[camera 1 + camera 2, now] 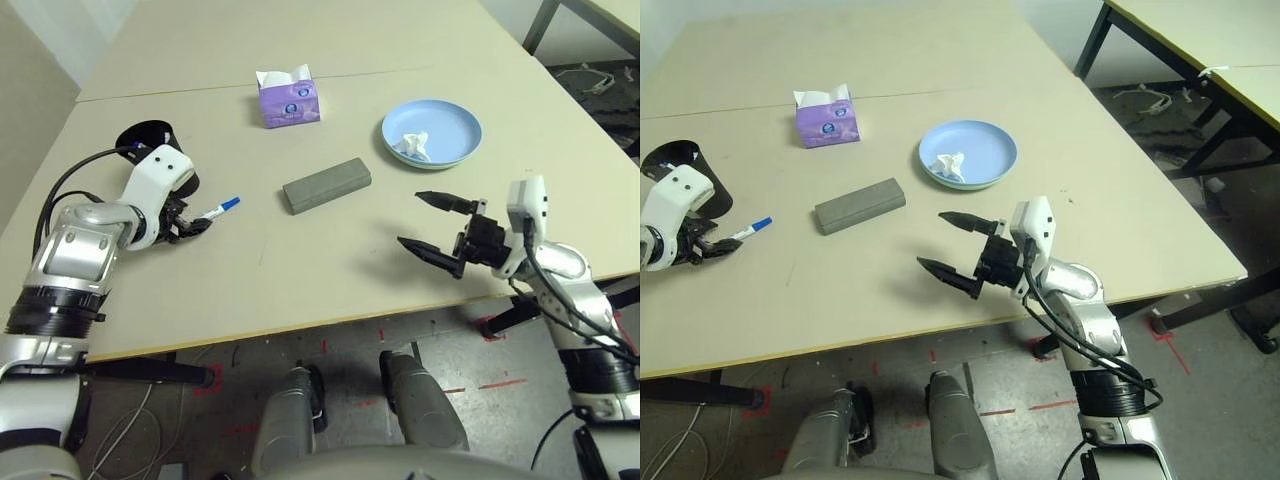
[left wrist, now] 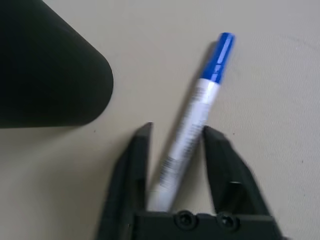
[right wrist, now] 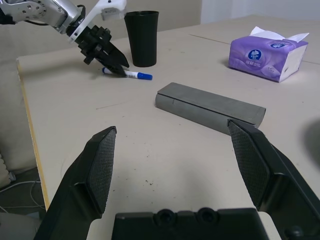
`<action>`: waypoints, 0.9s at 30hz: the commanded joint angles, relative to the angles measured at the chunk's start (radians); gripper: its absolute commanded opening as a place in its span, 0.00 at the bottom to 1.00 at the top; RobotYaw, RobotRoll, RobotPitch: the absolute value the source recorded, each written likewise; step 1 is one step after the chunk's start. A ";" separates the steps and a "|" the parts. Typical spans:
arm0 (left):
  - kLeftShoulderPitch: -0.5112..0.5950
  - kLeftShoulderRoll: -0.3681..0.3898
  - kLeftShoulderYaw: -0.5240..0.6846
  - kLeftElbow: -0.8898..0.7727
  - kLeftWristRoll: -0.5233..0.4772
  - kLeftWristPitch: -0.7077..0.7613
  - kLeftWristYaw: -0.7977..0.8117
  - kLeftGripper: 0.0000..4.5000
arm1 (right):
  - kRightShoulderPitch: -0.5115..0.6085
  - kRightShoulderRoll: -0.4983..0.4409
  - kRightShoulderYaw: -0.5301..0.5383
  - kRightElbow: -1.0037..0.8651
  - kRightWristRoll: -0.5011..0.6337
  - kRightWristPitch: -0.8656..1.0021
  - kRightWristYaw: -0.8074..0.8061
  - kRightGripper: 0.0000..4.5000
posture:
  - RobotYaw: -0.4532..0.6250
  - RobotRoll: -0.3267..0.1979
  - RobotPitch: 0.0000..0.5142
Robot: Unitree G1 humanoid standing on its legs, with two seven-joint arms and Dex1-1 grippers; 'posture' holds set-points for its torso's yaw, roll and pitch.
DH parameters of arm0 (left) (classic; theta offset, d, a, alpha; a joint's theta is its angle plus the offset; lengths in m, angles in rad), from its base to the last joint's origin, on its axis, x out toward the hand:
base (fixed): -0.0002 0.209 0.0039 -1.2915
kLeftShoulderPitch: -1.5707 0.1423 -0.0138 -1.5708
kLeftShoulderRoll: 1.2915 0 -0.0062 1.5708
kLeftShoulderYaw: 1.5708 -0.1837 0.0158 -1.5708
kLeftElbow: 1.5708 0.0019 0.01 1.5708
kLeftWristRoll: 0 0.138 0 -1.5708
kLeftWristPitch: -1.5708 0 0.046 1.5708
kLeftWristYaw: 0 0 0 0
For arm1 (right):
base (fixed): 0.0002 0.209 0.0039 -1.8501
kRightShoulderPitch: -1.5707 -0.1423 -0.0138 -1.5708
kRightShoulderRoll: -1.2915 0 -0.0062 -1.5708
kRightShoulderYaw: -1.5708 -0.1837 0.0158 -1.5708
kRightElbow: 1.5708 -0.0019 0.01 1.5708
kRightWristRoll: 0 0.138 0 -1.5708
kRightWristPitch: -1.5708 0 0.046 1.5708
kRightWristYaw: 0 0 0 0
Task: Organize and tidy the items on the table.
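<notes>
1. Beige table (image 1: 300,270): the broad top that carries everything here.
2. Blue plate (image 1: 455,120): far right side, with the crumpled tissue (image 1: 412,146) lying in it, I judge as a spot for waste.
3. Grey glasses case (image 1: 327,185): flat near the centre, closed, untouched, well apart from both my arms.
4. Purple tissue box (image 1: 289,98): upright at the far side.
5. Black cup (image 3: 141,37): standing just beside my left pincer, likely where the pen belongs.
6. My right pincer (image 1: 436,229): spread wide, empty, hovering at the near edge, idle.
7. My left pincer (image 2: 175,150): low on the table, fingers either side of the pen's barrel, touching it; a firm pinch I cannot confirm.
8. White pen (image 2: 192,125): blue cap pointing away from my fingers.
</notes>
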 commanded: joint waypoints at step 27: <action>-0.009 0.009 0.086 -0.082 -0.062 -0.041 -0.012 0.66 | 0.000 0.004 0.018 0.004 -0.013 -0.009 0.007 1.00 | 0.28 0.62 0.36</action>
